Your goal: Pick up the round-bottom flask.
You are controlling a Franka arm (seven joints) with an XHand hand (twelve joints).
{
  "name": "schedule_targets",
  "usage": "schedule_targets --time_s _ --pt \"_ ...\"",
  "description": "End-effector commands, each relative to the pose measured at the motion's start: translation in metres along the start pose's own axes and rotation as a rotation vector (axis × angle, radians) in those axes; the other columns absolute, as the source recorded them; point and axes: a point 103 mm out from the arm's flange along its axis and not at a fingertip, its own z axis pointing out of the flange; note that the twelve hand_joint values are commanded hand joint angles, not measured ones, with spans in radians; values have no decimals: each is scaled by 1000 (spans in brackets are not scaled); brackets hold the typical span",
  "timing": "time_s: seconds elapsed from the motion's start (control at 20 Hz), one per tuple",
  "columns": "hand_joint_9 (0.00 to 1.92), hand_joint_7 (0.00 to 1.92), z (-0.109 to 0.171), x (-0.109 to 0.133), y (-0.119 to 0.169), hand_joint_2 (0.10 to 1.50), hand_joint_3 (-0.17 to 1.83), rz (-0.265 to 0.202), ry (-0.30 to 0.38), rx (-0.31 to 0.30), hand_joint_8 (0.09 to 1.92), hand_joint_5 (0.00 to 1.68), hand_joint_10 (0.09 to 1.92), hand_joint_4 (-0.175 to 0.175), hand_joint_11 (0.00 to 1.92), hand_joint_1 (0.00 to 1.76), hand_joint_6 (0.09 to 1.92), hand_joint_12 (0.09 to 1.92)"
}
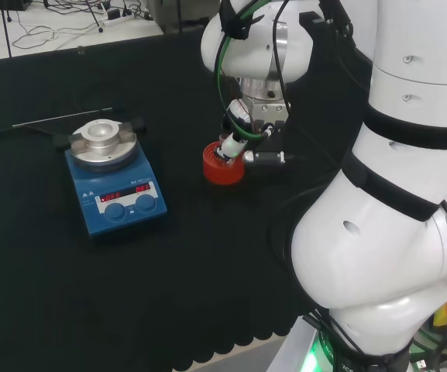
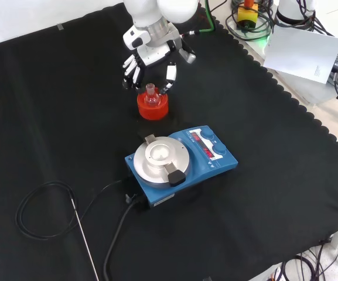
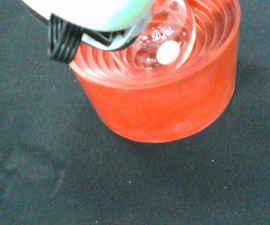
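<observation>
A small clear round-bottom flask [image 2: 151,97] sits upright in a red ribbed ring stand [image 2: 152,108] on the black cloth. In the wrist view its bulb [image 3: 165,44] rests in the stand [image 3: 172,108], with a small white oval spot printed on the glass. The black and white hand [image 2: 149,57] hangs just above and behind the flask. Its fingers [image 2: 131,72] and thumb [image 2: 170,76] point down on either side of the neck, spread and not closed on it. In the head view the hand [image 1: 248,124] is over the stand [image 1: 223,167], hiding the flask.
A blue magnetic stirrer with a round metal plate [image 2: 180,159] [image 1: 115,174] stands close to the stand. A black cable loop [image 2: 40,211] and a thin metal rod [image 2: 85,240] lie beyond it. The cloth's scalloped edge [image 2: 286,93] runs along the right of the front view.
</observation>
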Motion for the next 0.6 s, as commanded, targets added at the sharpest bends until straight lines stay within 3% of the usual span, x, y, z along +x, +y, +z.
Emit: schedule_targets --time_s 0.05,0.2,0.3,0.4,0.5,0.6 --pt "614 397 -1 1 2 584 692 -4 -2 -6 711 882 649 -24 331 998 762 1342" --pt "631 416 -2 3 2 605 687 -3 -11 -11 713 922 646 -29 351 989 750 1334" --pt "663 451 -3 4 2 799 447 2 -23 -17 721 1035 641 103 392 1032 820 1326" --pt "700 495 -4 4 2 886 313 9 -34 -24 715 1099 624 158 434 1058 814 1308" --pt "742 534 -5 4 2 864 350 15 -42 -29 697 1139 594 172 474 1075 794 1288" --pt "774 560 -9 4 1 798 479 19 -46 -29 686 1153 568 163 506 1087 815 1275"
